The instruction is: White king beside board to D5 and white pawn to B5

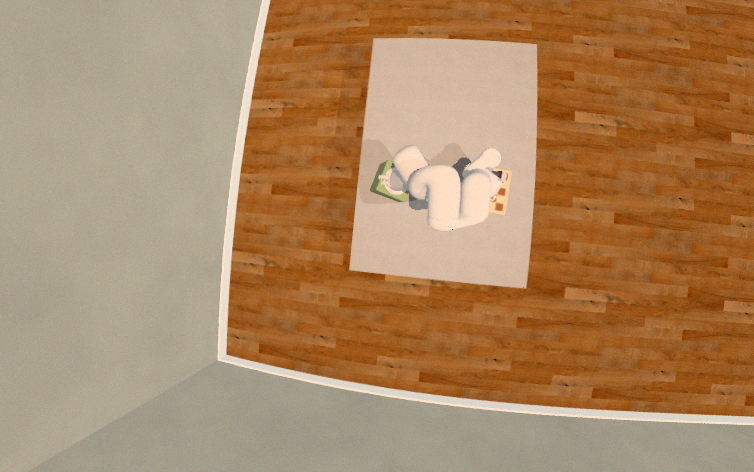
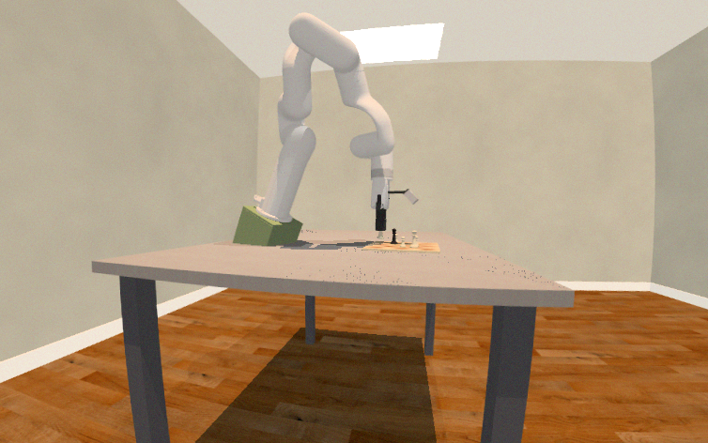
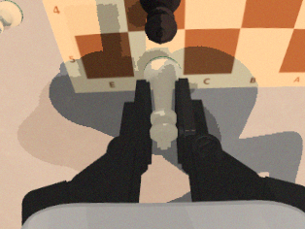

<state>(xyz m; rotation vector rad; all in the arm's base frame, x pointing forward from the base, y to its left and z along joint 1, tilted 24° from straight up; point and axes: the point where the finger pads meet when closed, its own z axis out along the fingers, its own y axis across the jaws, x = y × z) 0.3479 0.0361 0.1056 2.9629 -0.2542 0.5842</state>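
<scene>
My gripper [image 2: 380,229] [image 3: 162,97] is shut on the white king [image 3: 163,132], whose base [image 2: 380,236] points down, a little above the board's level. In the wrist view the base appears over D5 of the board [image 3: 272,80] [image 2: 433,250] [image 1: 506,192]; its height makes the exact position hard to tell. The king looks upright. A white piece [image 3: 10,16], probably the white pawn, is beside the board past the E side, cut off by the wrist view's edge. A dark piece [image 3: 160,28] [image 2: 393,236] stands just beyond the king, apparently in column D.
In the exterior view a small white piece [image 2: 403,241] and a taller white piece [image 2: 414,238] stand on the board, right of the dark one. The arm's green base block [image 2: 255,231] [image 1: 381,186] is at the left of the table [image 2: 334,268] [image 1: 445,94]. The arm covers much of the board from above.
</scene>
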